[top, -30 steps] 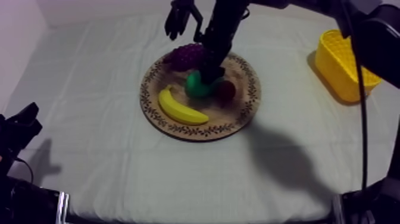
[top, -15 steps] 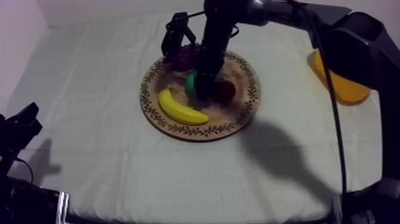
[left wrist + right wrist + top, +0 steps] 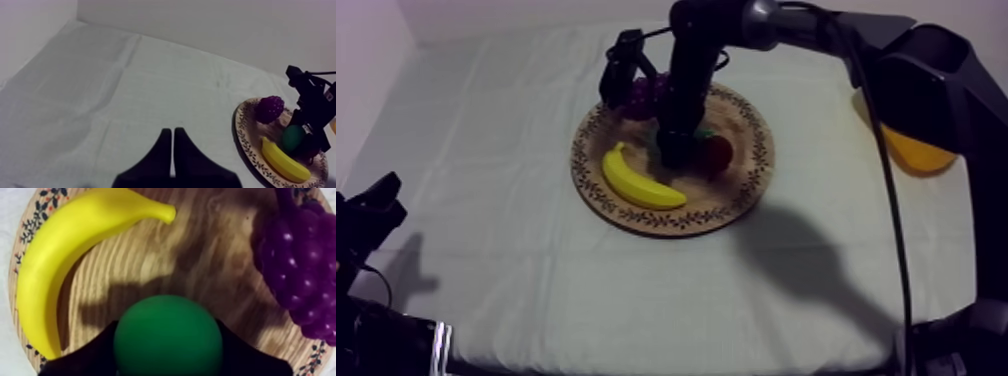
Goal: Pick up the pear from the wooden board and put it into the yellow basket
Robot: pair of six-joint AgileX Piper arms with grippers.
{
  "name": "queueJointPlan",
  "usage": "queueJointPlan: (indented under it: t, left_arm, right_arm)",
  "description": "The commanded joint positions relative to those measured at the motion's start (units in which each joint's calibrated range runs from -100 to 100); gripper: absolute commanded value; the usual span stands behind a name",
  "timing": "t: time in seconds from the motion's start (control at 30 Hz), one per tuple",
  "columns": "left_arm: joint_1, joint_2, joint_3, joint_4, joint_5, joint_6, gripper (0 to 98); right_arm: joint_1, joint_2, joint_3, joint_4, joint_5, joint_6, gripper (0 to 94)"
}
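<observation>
Right gripper [image 3: 675, 148] lowered — apparently closing round pear [image 3: 167, 335].

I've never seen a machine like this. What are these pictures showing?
It is a robot with two black arms at a table. One picture looks down from above; the other two look out from each arm's wrist. On the cloth sits a round wooden board with a banana, grapes, a small red fruit and a green pear. The right gripper is closing round the pear on the board. The left gripper is shut on nothing. A yellow basket waits at the side.
</observation>
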Motion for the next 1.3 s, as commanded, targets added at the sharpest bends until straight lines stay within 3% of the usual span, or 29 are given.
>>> queueJointPlan:
  t: [0.0,0.3,0.53,0.93,1.27]
  left_arm:
    - [0.0,0.0,0.0,0.0,0.0,0.0,0.1]
    - [0.0,0.0,0.0,0.0,0.0,0.0,0.1]
    - [0.0,0.0,0.0,0.0,0.0,0.0,0.1]
    - [0.0,0.0,0.0,0.0,0.0,0.0,0.1]
    - [0.0,0.0,0.0,0.0,0.0,0.0,0.1]
  right_arm:
    - [0.1,-0.8,0.7,0.0,0.0,0.0,34.4]
    - [0.4,-15.6,7.8,-0.8,2.2,-0.1,32.4]
    - [4.6,-30.1,6.4,-2.5,5.9,-2.0,32.9]
    - [20.1,-39.8,4.7,-3.4,8.4,-3.4,34.1]
    - [34.0,-36.6,8.7,-3.5,6.1,-3.0,34.3]
